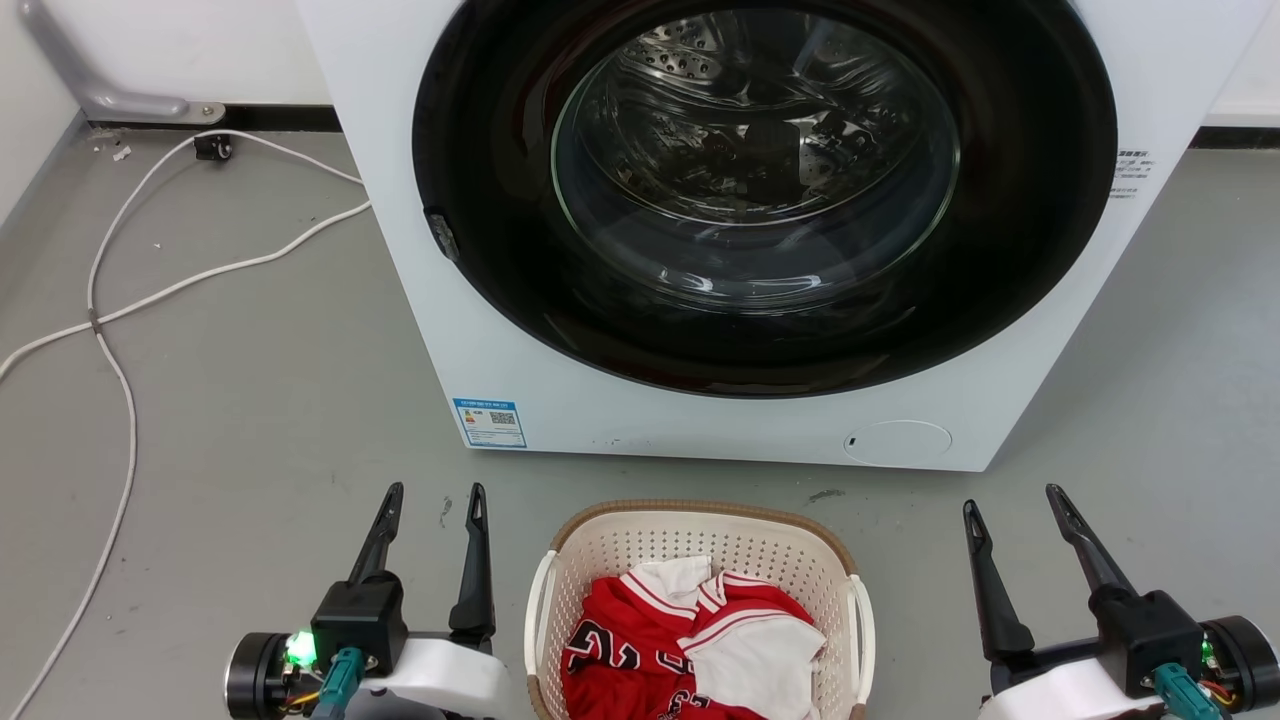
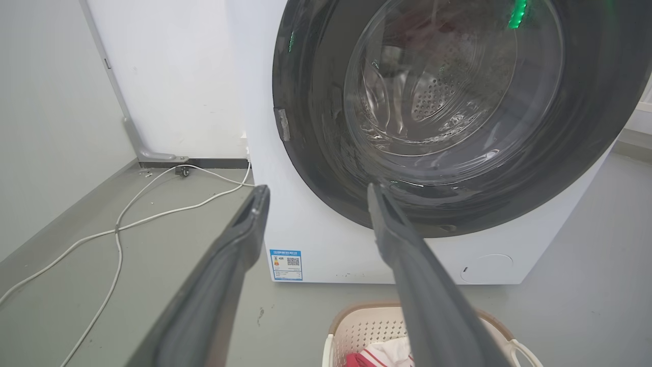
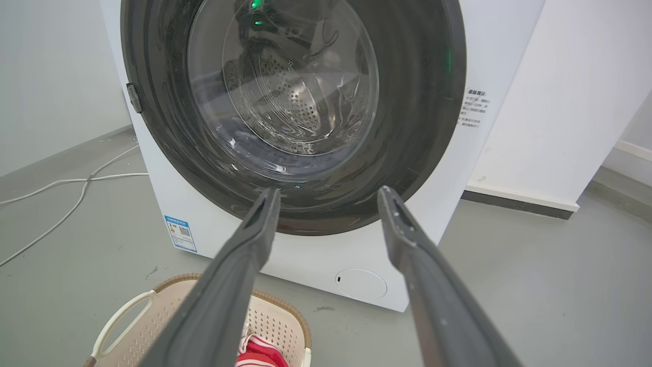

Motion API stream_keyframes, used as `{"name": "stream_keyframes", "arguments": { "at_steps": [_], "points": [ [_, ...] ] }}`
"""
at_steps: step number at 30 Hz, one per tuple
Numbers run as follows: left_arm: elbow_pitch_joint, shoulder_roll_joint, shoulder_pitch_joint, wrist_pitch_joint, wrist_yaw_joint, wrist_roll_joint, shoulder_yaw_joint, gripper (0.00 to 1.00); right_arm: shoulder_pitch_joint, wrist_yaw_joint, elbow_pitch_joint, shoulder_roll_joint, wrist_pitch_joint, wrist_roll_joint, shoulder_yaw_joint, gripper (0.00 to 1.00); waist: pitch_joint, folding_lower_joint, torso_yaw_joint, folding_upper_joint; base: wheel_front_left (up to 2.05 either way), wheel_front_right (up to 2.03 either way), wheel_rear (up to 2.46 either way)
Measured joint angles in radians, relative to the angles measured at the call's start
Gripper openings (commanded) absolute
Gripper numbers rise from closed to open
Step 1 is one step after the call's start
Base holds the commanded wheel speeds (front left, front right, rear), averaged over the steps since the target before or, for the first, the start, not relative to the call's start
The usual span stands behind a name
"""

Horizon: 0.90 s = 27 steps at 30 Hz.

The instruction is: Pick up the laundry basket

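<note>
The laundry basket (image 1: 640, 545) stands on the grey floor just in front of the washing machine, cream-white and perforated, with a brown rim and white side handles. Red and white clothes (image 1: 690, 640) lie inside it. My left gripper (image 1: 433, 495) hovers open to the basket's left, nothing between its fingers. On the other side my right gripper (image 1: 1012, 498) is open too, apart from the basket. The basket's far rim (image 2: 367, 313) peeks in at the bottom of the left wrist view. Its rim and a handle (image 3: 119, 318) appear low left in the right wrist view.
A white front-loading washing machine (image 1: 700, 400) with its dark round door shut stands right behind the basket. White cables (image 1: 130, 300) trail over the floor at the left. Walls stand behind and to the left, and bare floor lies on either side of the basket.
</note>
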Motion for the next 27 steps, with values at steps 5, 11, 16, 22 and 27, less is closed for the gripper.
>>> {"name": "stream_keyframes", "arguments": {
  "at_steps": [5,11,16,22,27],
  "points": [
    [0.0,0.0,0.001,0.0,0.0,0.0,0.003,1.0,0.0,0.0,0.0,0.0,0.0,0.002,0.001,1.0,0.001,0.0,-0.001,0.0,0.0,0.0,0.0],
    [0.0,0.0,0.001,0.0,-0.002,0.001,0.003,1.0,-0.001,0.0,0.001,0.0,0.0,0.004,0.002,1.0,0.008,0.0,-0.002,0.0,0.0,0.0,0.0],
    [0.017,0.0,-0.013,0.0,-0.003,0.0,0.014,1.0,-0.005,0.0,0.001,0.0,0.0,0.007,0.006,1.0,0.026,0.0,-0.001,0.0,0.0,0.0,0.0],
    [0.065,0.001,-0.088,0.0,-0.028,0.01,0.021,1.0,-0.081,0.0,0.01,0.0,0.0,-0.021,0.011,1.0,0.08,0.0,0.0,0.0,0.0,0.0,0.0],
    [0.137,0.001,-0.191,0.0,-0.063,0.012,0.032,1.0,-0.175,0.0,0.072,0.0,-0.001,-0.052,0.016,1.0,0.158,0.0,0.002,0.0,0.0,0.0,0.0]
  ]
}}
